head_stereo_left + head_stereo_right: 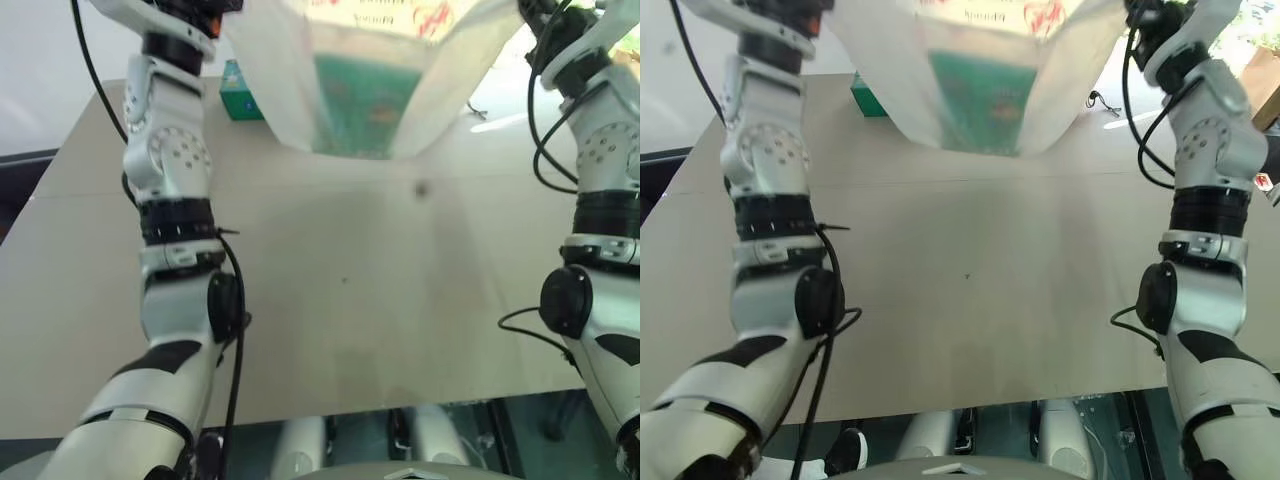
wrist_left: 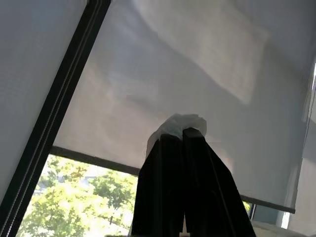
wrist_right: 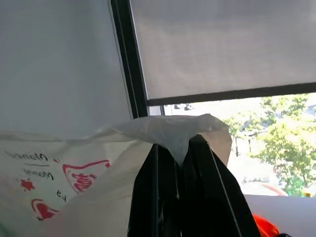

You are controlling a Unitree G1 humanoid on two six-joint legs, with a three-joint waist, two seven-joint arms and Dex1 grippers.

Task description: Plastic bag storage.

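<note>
Daylight comes through the window [image 3: 276,143] behind the roller blind [image 2: 197,89], leaving the trees outside overexposed. Against it both end effectors read as dark silhouettes (little surface detail). The desk [image 1: 330,300] is evenly, softly lit, and the backlit plastic bag [image 1: 365,90] glows, slightly blurred.

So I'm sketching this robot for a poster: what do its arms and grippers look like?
Both arms are glossy white shells with black joint bands and round black caps. The left arm and right arm each carry loose black cables. The left gripper and right gripper have flat, matte black fingers.
</note>
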